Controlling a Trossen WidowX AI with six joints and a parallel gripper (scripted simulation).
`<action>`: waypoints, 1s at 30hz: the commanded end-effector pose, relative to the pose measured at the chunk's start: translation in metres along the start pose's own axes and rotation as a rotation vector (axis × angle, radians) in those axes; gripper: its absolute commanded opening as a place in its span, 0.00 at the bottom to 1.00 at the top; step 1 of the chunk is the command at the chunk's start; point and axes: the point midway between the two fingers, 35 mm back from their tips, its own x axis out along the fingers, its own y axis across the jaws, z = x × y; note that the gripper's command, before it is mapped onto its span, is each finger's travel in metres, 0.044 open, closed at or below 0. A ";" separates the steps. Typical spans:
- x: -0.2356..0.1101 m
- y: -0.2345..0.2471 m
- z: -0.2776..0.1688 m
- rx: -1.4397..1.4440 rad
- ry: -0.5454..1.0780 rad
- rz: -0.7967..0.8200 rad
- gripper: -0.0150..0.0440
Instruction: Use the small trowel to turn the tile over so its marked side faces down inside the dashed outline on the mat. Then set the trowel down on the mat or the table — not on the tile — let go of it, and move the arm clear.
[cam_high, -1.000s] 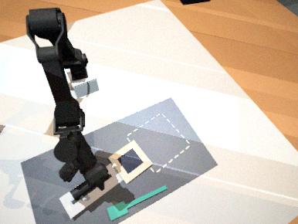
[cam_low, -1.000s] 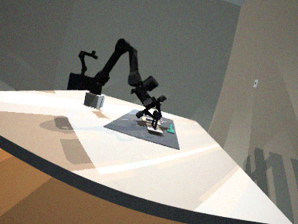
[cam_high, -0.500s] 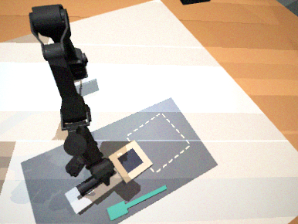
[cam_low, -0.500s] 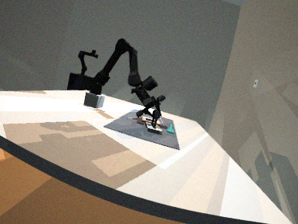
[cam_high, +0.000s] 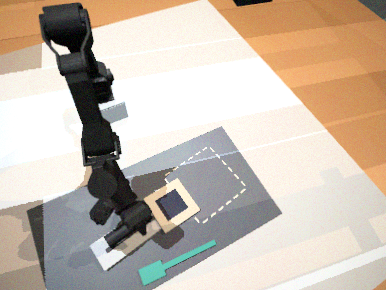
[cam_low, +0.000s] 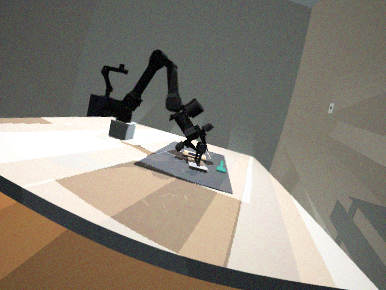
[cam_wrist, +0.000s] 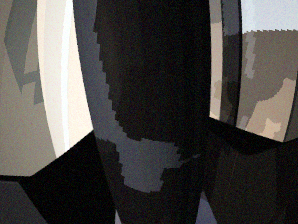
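My gripper (cam_high: 131, 220) (cam_low: 197, 150) is low over the front left of the grey mat (cam_high: 255, 207) (cam_low: 165, 169). It is shut on the dark round handle (cam_high: 120, 233) (cam_wrist: 153, 96) of the small trowel. The trowel's white flat blade (cam_high: 106, 254) rests on the mat to the front left. The handle fills the wrist view. The cream tile (cam_high: 172, 204) lies flat just right of the gripper, with its dark blue marked square facing up. It overlaps the near left corner of the dashed outline (cam_high: 232, 173) and lies mostly outside it.
A teal flat tool (cam_high: 175, 261) (cam_low: 221, 168) lies on the mat's front edge, below the tile. A small grey block (cam_high: 115, 111) (cam_low: 122, 130) stands on the table under the arm's base. The arm's base is at the far left.
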 end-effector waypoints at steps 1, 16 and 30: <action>-0.006 0.013 0.002 0.040 0.044 0.019 0.25; -0.028 0.038 -0.014 0.051 0.053 0.020 0.25; -0.044 0.057 -0.052 0.053 0.055 0.020 0.25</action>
